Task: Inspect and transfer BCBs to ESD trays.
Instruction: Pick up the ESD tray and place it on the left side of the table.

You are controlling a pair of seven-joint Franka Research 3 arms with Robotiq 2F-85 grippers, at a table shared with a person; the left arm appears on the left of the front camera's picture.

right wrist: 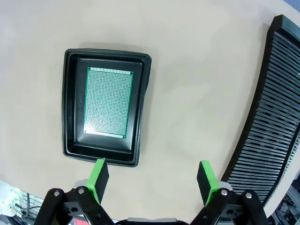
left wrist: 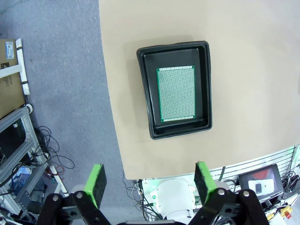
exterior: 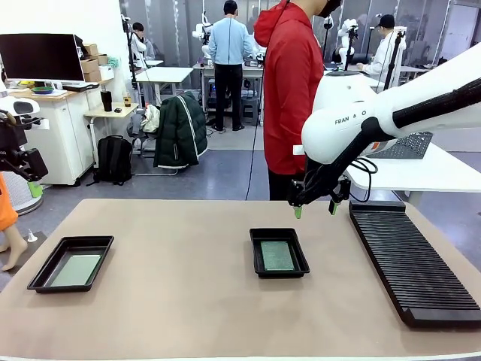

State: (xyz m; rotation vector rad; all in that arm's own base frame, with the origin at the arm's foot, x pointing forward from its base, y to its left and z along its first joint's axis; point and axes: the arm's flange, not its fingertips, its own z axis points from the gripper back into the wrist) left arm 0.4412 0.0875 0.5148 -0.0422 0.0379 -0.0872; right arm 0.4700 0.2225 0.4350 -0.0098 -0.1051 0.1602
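While jaws wide, right gripper (exterior: 316, 208) hovers above table (exterior: 188, 301), fingers pointing down

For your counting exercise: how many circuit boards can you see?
2. One BCB lies in the ESD tray at the table's left; the other in the middle tray.

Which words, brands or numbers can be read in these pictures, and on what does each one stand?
"FRAN" and a further "O", partly hidden: on the white body of the right arm, front view.
Print on the cardboard box beside the table: too small to read.
Moulded marks on the tray floor: unreadable.
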